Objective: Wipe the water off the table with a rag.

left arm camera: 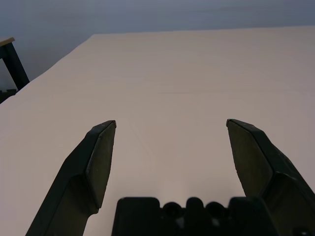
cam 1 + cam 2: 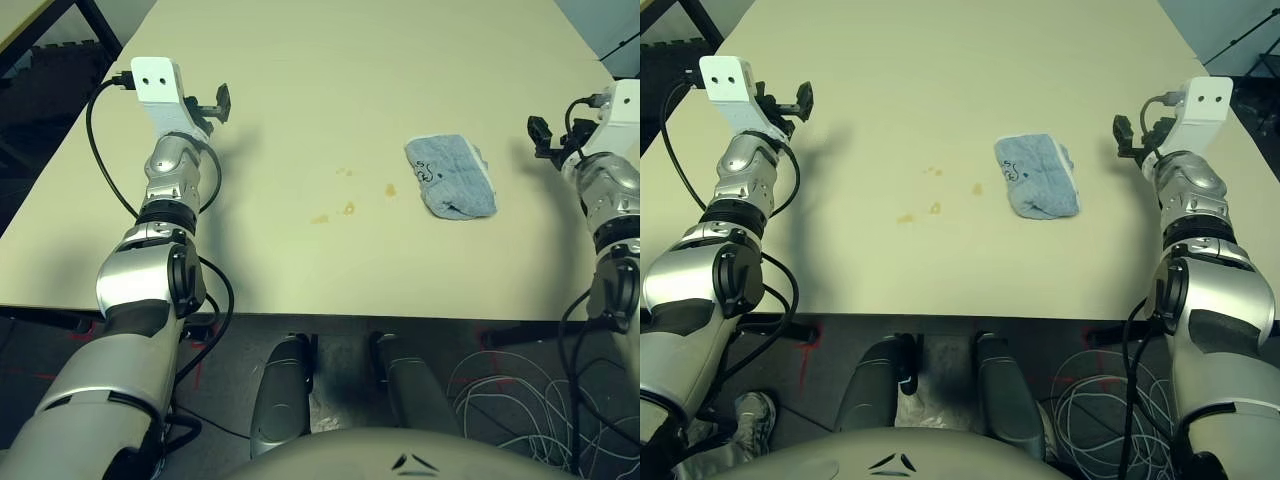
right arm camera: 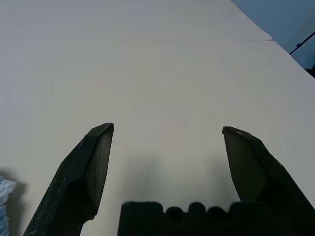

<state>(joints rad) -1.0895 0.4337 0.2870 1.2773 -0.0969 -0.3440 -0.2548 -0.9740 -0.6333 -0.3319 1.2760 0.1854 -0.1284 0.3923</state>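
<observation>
Silver forearms (image 2: pixel 1215 290) over the worktop (image 2: pixel 300 280), rag (image 2: pixel 450 178) ungrasped.
My left fingers (image 1: pixel 101 162) and right fingers (image 3: pixel 98 169) stand open, empty; the rag lies right of the water spots (image 2: pixel 349 208). I judge this the reach: right fingers should go left, pinch cloth, then wipe leftward.

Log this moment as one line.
rag: flat on table | water: unwiped | left gripper: open, empty | right gripper: open, empty
</observation>
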